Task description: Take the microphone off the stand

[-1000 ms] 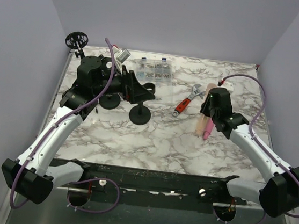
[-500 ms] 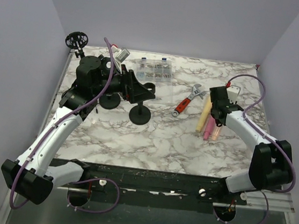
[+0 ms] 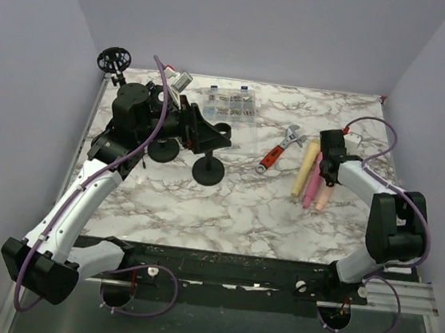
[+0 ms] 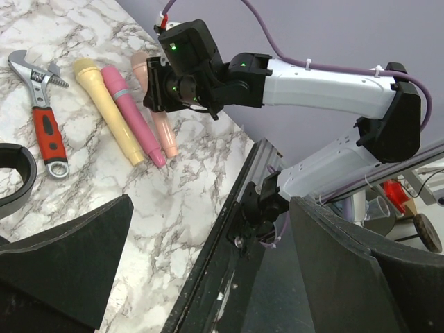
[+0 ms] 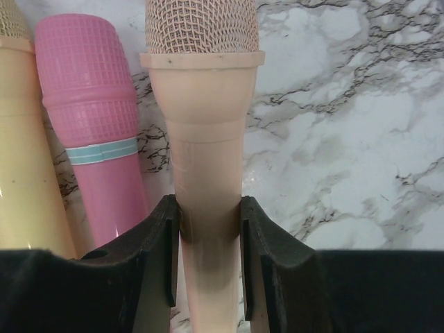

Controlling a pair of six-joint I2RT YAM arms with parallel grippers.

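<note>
A peach microphone [image 5: 205,125] lies on the marble beside a pink one [image 5: 94,132] and a yellow one [image 5: 17,139]. My right gripper [image 5: 208,208] is shut on the peach microphone's handle. In the top view the three lie side by side at the right: yellow [image 3: 304,168], pink [image 3: 312,185], peach [image 3: 324,197], with the right gripper [image 3: 327,175] at their far end. Two black stands [image 3: 208,171] [image 3: 164,152] sit at the left. My left gripper [image 3: 208,135] hovers open above them, and its jaws [image 4: 208,277] hold nothing.
A red-handled adjustable wrench [image 3: 278,151] lies between the stands and the microphones. A clear parts box [image 3: 230,103] sits at the back, and a black round fixture [image 3: 114,60] at the back left corner. The black rail [image 3: 219,264] runs along the near edge.
The right arm folded back to the right, its gripper shifting slightly right with the peach microphone, which now lies beside the pink one. The left arm stayed put.
</note>
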